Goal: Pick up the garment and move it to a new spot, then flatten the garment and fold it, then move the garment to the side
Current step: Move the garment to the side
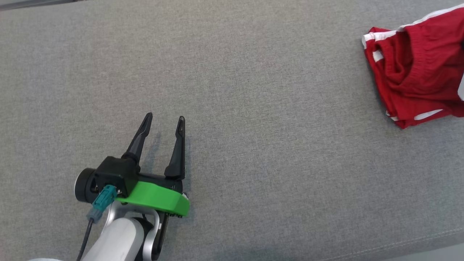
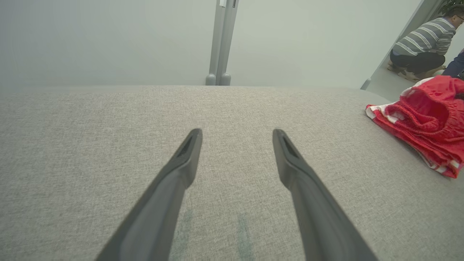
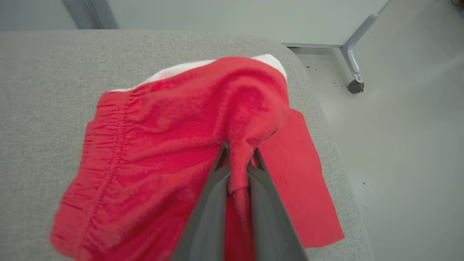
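1. The left hand [image 1: 165,117], fingers spread and empty, sits low over the left part of the grey fabric-covered worktop [image 1: 253,90].
2. The folded red white-striped shorts [image 1: 417,72] lie at the worktop's right end.
3. The right hand [image 3: 239,150] pinches a fold of them; the folding is done and the move to the side seemingly nearly so.

The grey fabric worktop [image 1: 253,90] gives a wide open stretch across its middle, between the left hand [image 1: 165,117] at the lower left and the red garment [image 1: 417,72] folded at the right edge. The left hand sits low over the cloth, fingers spread, with a free gap between them. The garment lies as a folded stack. The right hand [image 3: 240,152] is pinched on a fold of it, near the worktop's rounded corner. Beyond the far edge stands a grey post [image 2: 221,43]. Off the corner are a castered leg [image 3: 353,69] on the floor [image 3: 406,163] and a crouching person [image 2: 424,43].
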Tool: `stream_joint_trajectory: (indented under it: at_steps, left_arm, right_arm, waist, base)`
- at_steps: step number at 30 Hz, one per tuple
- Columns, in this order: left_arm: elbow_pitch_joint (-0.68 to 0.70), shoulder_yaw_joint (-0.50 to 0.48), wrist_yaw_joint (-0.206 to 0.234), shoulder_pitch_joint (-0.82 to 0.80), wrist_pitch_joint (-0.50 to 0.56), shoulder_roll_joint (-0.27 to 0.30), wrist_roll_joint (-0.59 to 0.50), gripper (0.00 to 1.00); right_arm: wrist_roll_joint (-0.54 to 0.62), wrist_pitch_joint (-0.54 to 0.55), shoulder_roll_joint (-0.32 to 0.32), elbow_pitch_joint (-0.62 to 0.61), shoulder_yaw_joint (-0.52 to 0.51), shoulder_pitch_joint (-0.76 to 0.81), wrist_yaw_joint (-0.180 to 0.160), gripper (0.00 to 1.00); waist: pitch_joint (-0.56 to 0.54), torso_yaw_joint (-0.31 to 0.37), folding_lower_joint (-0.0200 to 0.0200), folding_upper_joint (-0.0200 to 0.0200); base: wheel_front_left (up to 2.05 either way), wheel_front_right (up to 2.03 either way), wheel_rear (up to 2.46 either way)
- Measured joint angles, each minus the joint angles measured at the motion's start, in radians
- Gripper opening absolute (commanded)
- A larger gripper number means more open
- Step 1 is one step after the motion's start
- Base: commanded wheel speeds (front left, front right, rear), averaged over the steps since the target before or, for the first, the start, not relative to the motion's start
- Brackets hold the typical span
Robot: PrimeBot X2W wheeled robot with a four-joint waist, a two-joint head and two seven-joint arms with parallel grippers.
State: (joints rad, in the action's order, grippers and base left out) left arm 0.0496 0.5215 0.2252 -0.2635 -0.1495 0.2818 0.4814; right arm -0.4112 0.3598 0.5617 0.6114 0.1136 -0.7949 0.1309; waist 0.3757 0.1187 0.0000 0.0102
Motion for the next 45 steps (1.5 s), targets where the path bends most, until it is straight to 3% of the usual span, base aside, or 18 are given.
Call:
stream_joint_trajectory:
  at_steps: [9,10,11,12,21,29,37,45]
  left_arm:
    - [0.029,0.022,0.005,-0.019,0.022,0.005,-0.016,1.0]
    - [0.031,0.023,0.005,-0.019,0.024,0.005,-0.017,1.0]
    - [0.032,0.024,0.005,-0.019,0.025,0.006,-0.019,1.0]
    - [0.033,0.024,0.008,-0.019,0.025,0.007,-0.019,1.0]
    - [0.041,0.024,0.014,-0.022,0.034,0.02,-0.021,1.0]
    - [0.037,0.022,0.021,-0.022,0.034,0.023,-0.02,1.0]
    - [0.015,-0.015,0.021,-0.018,0.01,0.02,0.028,1.0]
    - [0.001,-0.126,0.021,0.007,-0.038,0.046,0.109,1.0]
  right_arm:
    - [0.03,-0.1,0.05,0.15,0.041,-0.05,0.0,0.02]
    - [0.034,-0.118,0.05,0.164,0.044,-0.055,0.0,0.31]
    - [0.039,-0.132,0.05,0.177,0.049,-0.059,0.0,0.36]
    - [0.047,-0.148,0.05,0.19,0.057,-0.06,0.0,1.0]
    - [0.108,-0.244,0.057,0.319,0.09,-0.084,0.0,1.0]
    - [0.119,-0.297,0.051,0.357,0.1,-0.11,0.0,1.0]
    - [0.098,-0.363,0.024,0.282,0.176,-0.152,0.0,1.0]
    - [0.034,-0.426,0.005,0.136,0.219,-0.145,0.0,1.0]
  waist:
    - [0.054,-0.031,0.0,0.0]
    - [0.058,-0.033,0.0,0.0]
    - [0.061,-0.035,0.0,0.0]
    - [0.064,-0.036,0.0,0.0]
    - [0.07,-0.023,0.0,0.0]
    - [0.051,-0.008,0.0,0.0]
    - [-0.013,0.009,0.0,0.0]
    - [-0.106,0.011,0.0,0.0]
  base:
    - [0.0,0.0,0.0]
    - [0.0,0.0,0.0]
    - [0.0,0.0,0.0]
    - [0.0,0.0,0.0]
    - [0.0,0.0,0.0]
    - [0.0,0.0,0.0]
    - [0.0,0.0,0.0]
    - [0.0,0.0,0.0]
